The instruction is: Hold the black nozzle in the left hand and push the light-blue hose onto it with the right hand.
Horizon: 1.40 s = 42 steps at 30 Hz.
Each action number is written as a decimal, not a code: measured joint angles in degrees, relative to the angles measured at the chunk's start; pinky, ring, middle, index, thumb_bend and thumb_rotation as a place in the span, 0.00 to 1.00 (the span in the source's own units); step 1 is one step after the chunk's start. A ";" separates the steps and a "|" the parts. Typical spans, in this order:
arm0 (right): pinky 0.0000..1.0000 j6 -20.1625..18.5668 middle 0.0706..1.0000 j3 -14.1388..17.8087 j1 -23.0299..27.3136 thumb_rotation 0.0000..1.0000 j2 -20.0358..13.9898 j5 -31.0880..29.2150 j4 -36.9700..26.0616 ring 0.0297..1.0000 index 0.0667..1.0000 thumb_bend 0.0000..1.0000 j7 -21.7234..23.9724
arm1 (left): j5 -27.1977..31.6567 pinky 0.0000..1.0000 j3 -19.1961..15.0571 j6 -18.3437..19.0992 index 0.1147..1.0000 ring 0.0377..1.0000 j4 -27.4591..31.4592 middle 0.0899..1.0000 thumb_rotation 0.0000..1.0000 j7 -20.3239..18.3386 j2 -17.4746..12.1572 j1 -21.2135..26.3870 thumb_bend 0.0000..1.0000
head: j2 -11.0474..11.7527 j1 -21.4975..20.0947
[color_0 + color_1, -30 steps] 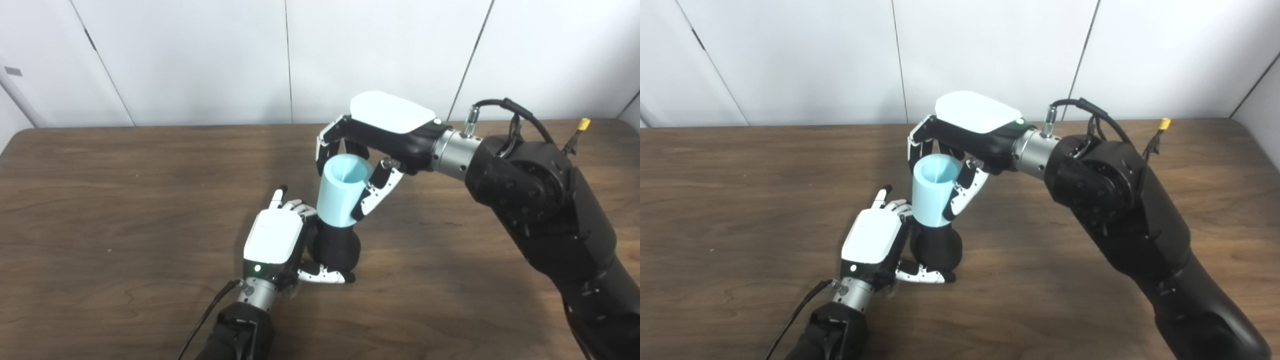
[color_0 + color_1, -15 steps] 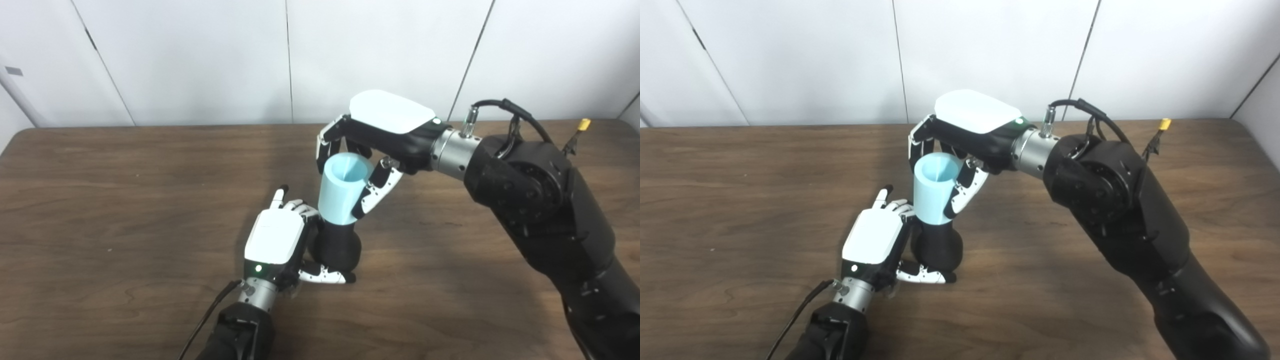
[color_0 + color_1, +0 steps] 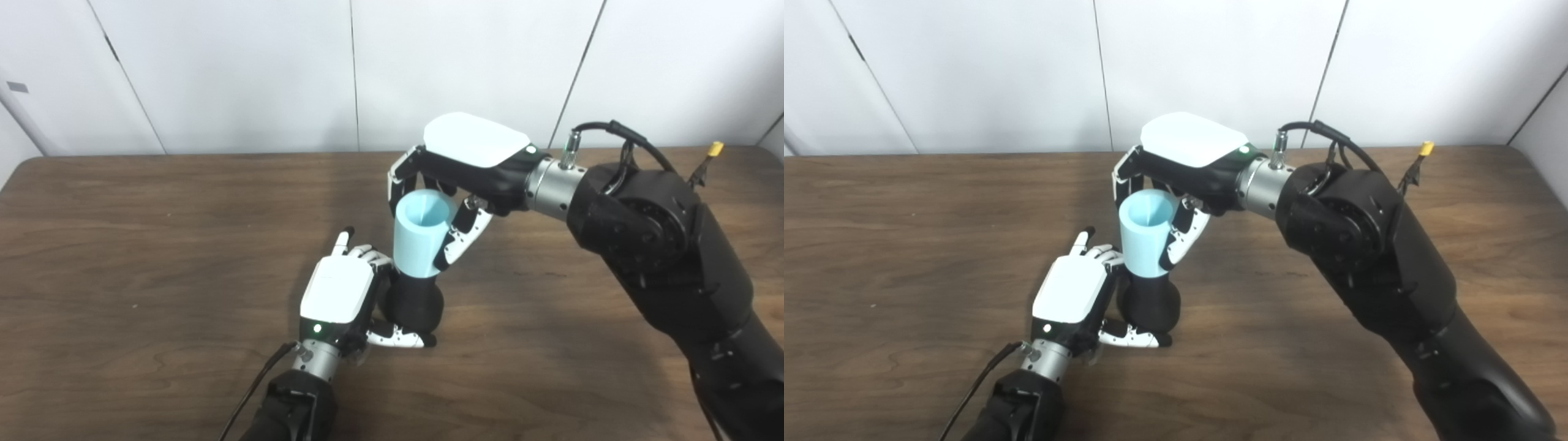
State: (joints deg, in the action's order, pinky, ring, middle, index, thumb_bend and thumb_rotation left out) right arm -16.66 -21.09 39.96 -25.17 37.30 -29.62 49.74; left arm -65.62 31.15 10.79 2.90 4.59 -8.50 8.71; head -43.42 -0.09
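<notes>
dark wood table [image 3: 153, 233], black nozzle [image 3: 415, 304] standing on it near the middle, left hand [image 3: 343, 294] gripping it.

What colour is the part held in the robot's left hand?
Black: the nozzle in the left hand, clearest in the left eye view.

Both head cameras look down and forward over the wooden table [image 3: 153, 214] toward the white wall [image 3: 245, 67], side by side, sharing nearly the whole scene.
</notes>
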 measured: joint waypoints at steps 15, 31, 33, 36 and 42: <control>0.26 0.52 0.46 -0.36 0.85 0.00 -0.25 0.13 0.13 0.36 0.50 0.49 2.10 | -0.01 1.00 0.00 -0.11 0.42 0.79 0.00 0.65 0.05 0.03 0.00 -0.01 0.52 | -0.35 -0.18; 0.28 -0.67 0.50 -1.43 0.15 0.00 -0.13 0.87 0.11 0.38 0.46 0.49 2.29 | -0.08 1.00 0.00 -0.14 0.42 0.79 0.09 0.66 0.05 -0.06 -0.03 -0.06 0.52 | -1.05 -0.18; 0.28 -0.83 0.50 -1.48 -0.11 0.00 -0.11 0.97 0.11 0.38 0.46 0.49 2.26 | -0.10 1.00 0.00 -0.14 0.42 0.79 0.10 0.66 0.05 -0.06 -0.02 -0.08 0.52 | -1.05 -0.26; 0.28 -0.80 0.50 -1.85 -0.65 0.00 -0.09 1.44 0.12 0.38 0.47 0.49 2.12 | -0.10 1.00 0.01 -0.15 0.42 0.79 0.15 0.66 0.05 -0.08 -0.02 -0.11 0.52 | -1.14 -0.26; 0.27 -0.74 0.49 -2.73 -1.10 0.00 -0.09 2.34 0.12 0.38 0.47 0.49 2.11 | -0.12 1.00 0.01 -0.15 0.42 0.79 0.30 0.66 0.05 -0.09 -0.02 -0.23 0.52 | -1.23 -0.35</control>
State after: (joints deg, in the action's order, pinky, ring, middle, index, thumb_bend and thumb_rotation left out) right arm -17.40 -23.82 38.86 -25.26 39.65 -29.50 51.85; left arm -65.75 31.16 10.64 3.20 4.50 -8.52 8.48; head -44.65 -0.44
